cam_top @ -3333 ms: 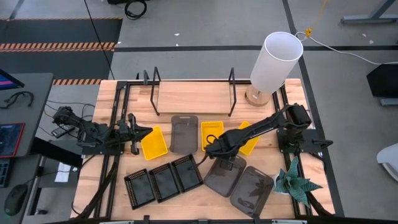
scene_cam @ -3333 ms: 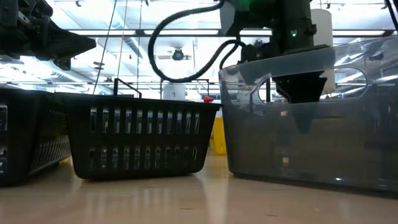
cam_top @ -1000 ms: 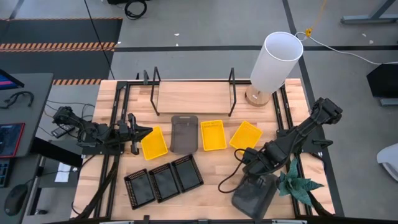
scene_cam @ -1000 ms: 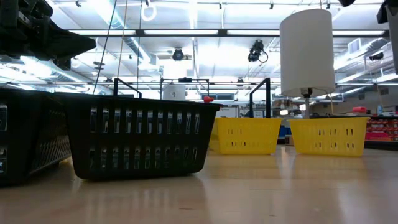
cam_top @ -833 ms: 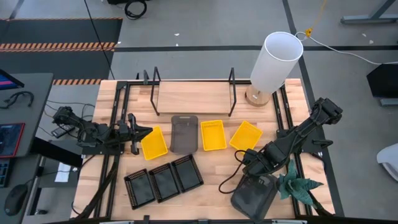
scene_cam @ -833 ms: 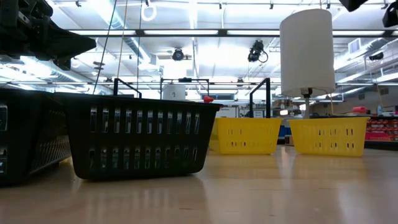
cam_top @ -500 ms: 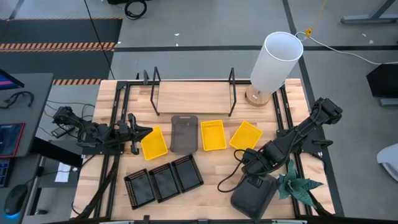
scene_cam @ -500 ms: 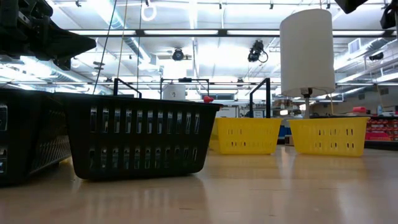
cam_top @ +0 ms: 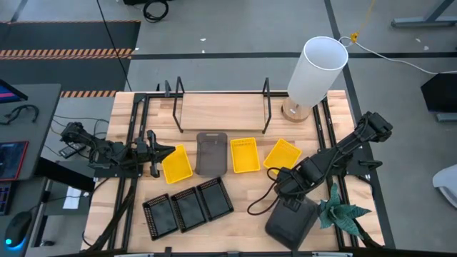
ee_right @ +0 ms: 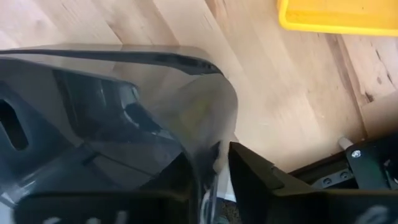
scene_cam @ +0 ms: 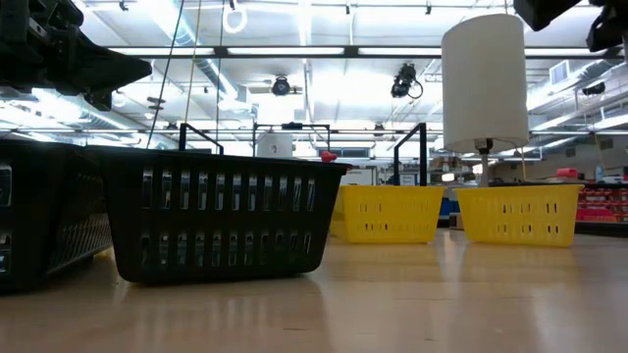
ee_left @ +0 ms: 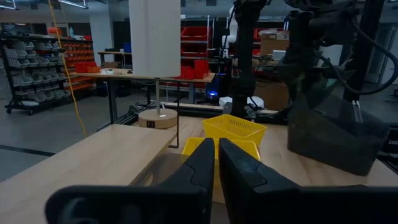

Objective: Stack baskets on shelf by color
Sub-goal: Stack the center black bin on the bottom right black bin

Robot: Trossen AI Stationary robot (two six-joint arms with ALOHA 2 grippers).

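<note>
Right gripper [cam_top: 287, 191] is clamped on the far rim of the dark grey baskets [cam_top: 290, 221] at 5 o'clock on the table; the wrist view shows the wall pinched between its fingers [ee_right: 249, 171]. That looks like two greys nested there, with the third grey basket [cam_top: 211, 153] at centre, just in front of the shelf [cam_top: 221, 112] at 12. Your path is tight: plant [cam_top: 341, 211] touching at 3, table edge just below. Yellow basket [cam_top: 282, 155] sits at 12 of the gripper; lift clear before moving. Left gripper [cam_top: 163, 150] waits at 9 beside another yellow basket [cam_top: 176, 164], fingers pressed together, holding nothing.
</note>
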